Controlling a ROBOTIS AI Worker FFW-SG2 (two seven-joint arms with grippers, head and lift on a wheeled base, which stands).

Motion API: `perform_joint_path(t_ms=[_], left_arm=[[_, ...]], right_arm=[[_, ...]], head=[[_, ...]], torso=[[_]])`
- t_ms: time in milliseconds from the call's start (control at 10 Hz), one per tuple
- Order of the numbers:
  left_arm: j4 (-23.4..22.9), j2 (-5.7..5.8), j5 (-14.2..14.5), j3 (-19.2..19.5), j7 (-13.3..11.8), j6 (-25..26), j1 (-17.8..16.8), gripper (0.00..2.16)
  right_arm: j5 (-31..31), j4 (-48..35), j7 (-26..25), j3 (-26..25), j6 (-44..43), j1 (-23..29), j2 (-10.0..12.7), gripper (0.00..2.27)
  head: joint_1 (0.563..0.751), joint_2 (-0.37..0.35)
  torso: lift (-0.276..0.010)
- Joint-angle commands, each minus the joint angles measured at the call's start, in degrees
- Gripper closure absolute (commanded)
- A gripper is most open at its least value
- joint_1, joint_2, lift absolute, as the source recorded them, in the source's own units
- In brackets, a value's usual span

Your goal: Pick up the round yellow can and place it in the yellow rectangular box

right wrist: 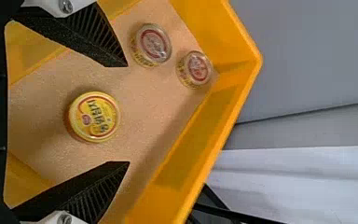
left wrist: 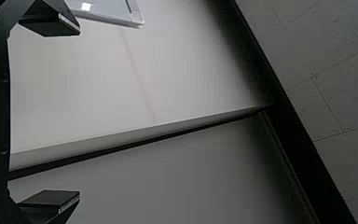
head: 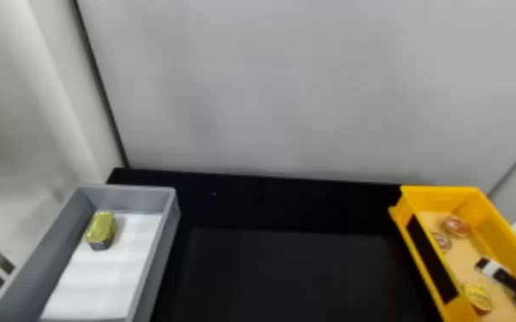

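In the head view my right gripper [head: 505, 278] reaches over the yellow rectangular box [head: 501, 225] at the right. The round yellow can [head: 479, 296] lies on the box floor, close to its left wall. Seen from the right wrist, the same can [right wrist: 94, 116] lies flat between the widely parted fingers of my right gripper [right wrist: 128, 114], touching neither. The box wall [right wrist: 242, 93] rises beyond. My left gripper [left wrist: 79, 114] stands open and holds nothing, in the left wrist view, away from the box.
Two round cans with red-marked lids [head: 457, 225] lie toward the yellow box's far end. At the left, a grey box [head: 167, 240] with a white bottom holds a gold-topped rectangular can [head: 101, 229]. A black table [head: 287, 274] spans between the boxes, backed by a pale wall.
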Motion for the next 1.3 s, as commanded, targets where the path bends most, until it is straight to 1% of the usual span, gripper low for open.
perform_joint_path(t_ms=[0, 100, 300, 500, 600, 700, 800, 900, 1000, 1100, 1200], left_arm=[[-0.20, -0.08, 0.00, 0.18, 0.07, 0.37, 0.09, 0.05], [-0.38, -0.08, 0.09, 0.18, 0.07, 0.98, 0.09, 0.05], [-0.29, -0.17, 0.09, 0.00, 0.25, 0.90, 0.09, 0.05], [-0.12, -0.44, 0.09, -0.35, 0.51, 0.90, 0.17, 0.05], [-0.03, -0.61, 0.18, -0.61, 0.86, 0.90, 0.26, 0.05], [0.24, -0.61, 0.35, -0.97, 1.13, 0.90, 0.26, 0.05], [0.24, -0.70, 0.44, -0.88, 1.21, 0.90, 0.44, 0.05], [0.41, -0.79, 0.53, -1.05, 1.57, 0.90, 0.53, 0.05], [0.68, -0.88, 0.70, -1.41, 1.65, 0.63, 0.35, 0.05], [0.94, -0.96, 0.79, -1.49, 1.65, 0.54, 0.17, 0.05], [1.03, -0.96, 0.88, -1.58, 1.65, 0.54, 0.17, 0.05]], right_arm=[[2.40, -14.27, -6.14, 2.80, -4.44, 2.72, 0.39, 0.05], [7.06, -22.79, -7.19, 4.47, -4.53, 2.54, 0.30, 0.05], [15.58, -35.10, -7.99, 6.93, -4.09, 0.52, 0.21, 0.04], [24.99, -43.01, -8.95, 11.68, -5.94, -2.91, 0.21, 0.06], [31.32, -45.65, -8.95, 15.28, -6.82, -5.37, 0.30, 0.06], [37.56, -47.05, -8.78, 19.23, -9.72, -7.57, 0.30, 0.06], [42.74, -47.14, -7.19, 22.14, -13.15, -9.59, 0.39, 0.07], [48.20, -47.05, -3.68, 23.89, -16.49, -11.61, 0.39, 0.07], [53.30, -46.88, 0.89, 26.18, -18.43, -14.42, 0.39, 0.07], [55.76, -45.65, 3.35, 29.08, -20.80, -17.68, 0.48, 0.07], [56.02, -43.54, 4.41, 31.63, -24.05, -20.58, 0.12, 0.07]], head=[[0.747, -0.080], [0.747, -0.080], [0.747, -0.080], [0.747, -0.080], [0.747, -0.080], [0.747, -0.080], [0.747, -0.080], [0.747, -0.080], [0.747, -0.080], [0.747, -0.080], [0.747, -0.080]], torso=[[-0.009], [-0.009], [-0.009], [-0.009], [-0.009], [-0.009], [-0.009], [-0.009], [-0.009], [-0.009], [-0.009]])
